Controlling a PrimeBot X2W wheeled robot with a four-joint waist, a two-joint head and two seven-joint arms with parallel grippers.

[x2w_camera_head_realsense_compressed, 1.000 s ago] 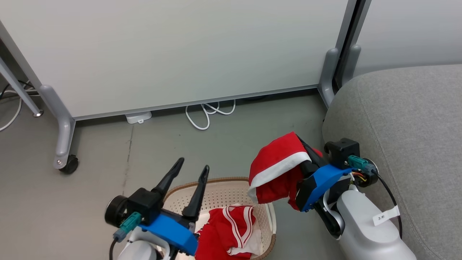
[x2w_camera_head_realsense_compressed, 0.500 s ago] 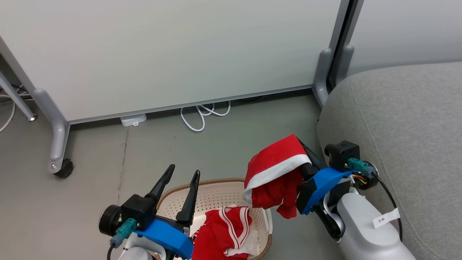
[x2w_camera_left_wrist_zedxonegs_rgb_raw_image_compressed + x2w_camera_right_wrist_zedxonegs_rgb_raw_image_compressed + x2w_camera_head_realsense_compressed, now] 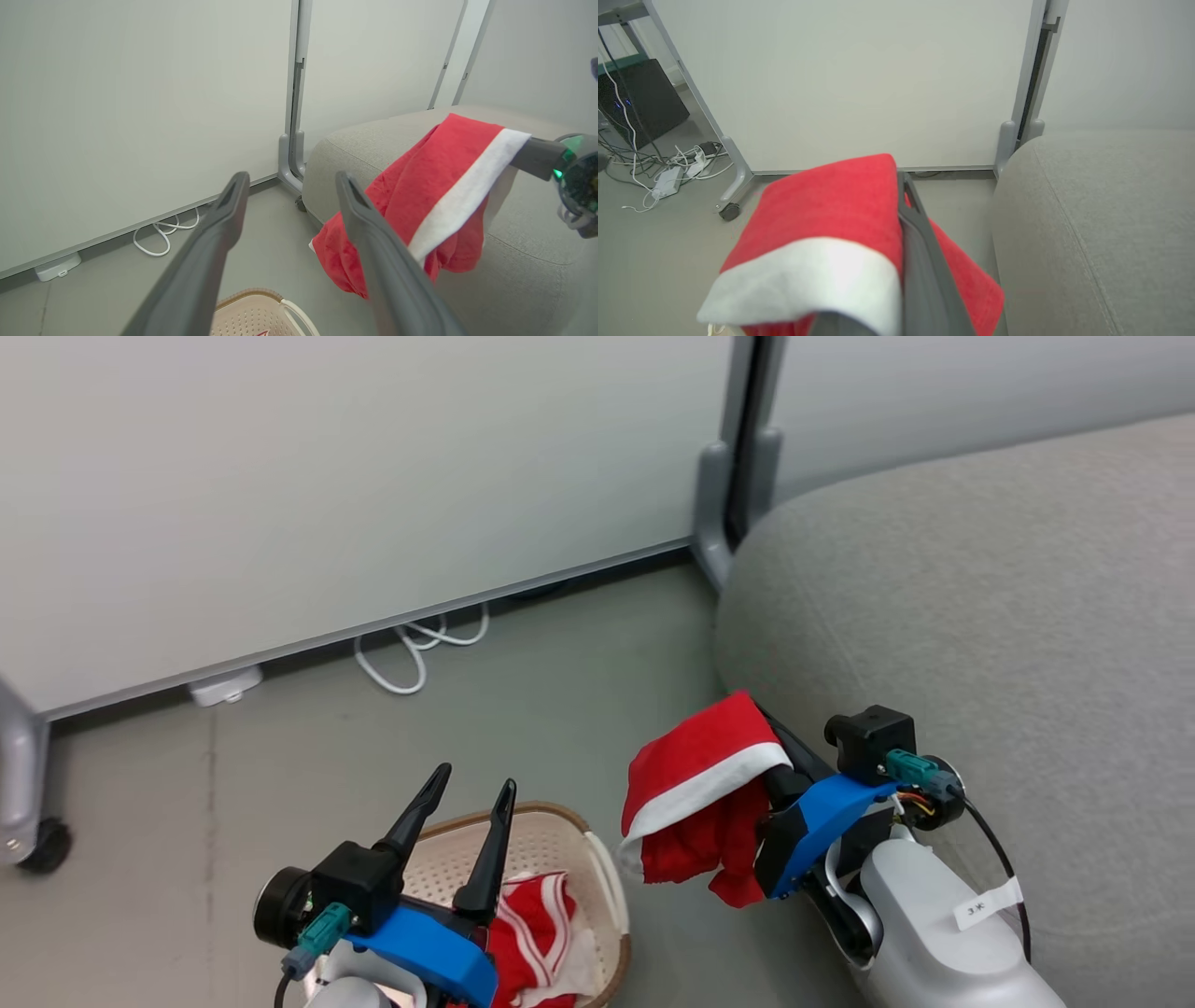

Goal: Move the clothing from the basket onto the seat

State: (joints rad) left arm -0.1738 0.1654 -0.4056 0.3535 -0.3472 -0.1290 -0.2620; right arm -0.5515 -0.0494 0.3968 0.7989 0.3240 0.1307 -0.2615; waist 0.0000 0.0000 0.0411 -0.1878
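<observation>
Although one red garment (image 3: 700,761) has been lifted clear of the basket (image 3: 602,873), it has not yet been laid on the seat (image 3: 980,616), so the task is judged to be less than half done. The garment is pinched in the right gripper (image 3: 775,737), whose fingers are closed tight on the cloth. It is carried in the air above the floor (image 3: 523,709), to the right of the basket and just left of the seat's near left corner. No contact with the cushion can be made out. A second red garment (image 3: 527,933) lies inside the basket at the near left of the scene, bunched against its right wall. The left gripper (image 3: 473,779) is held above the basket with its fingers spread wide and nothing between them.

Two steps are therefore judged to remain: the held garment is to be carried rightward and released on the cushion, and the second is to be fetched and placed there too.

The held garment is seen as bright red, soft cloth with a broad white band along one edge. It is draped over the closed fingers and hangs below them in loose folds. The garment in the basket is crumpled and is marked by narrow white stripes and white trim. The basket is cream, perforated and brown-rimmed. The seat is light grey, with a stitched seam running along it.
</observation>
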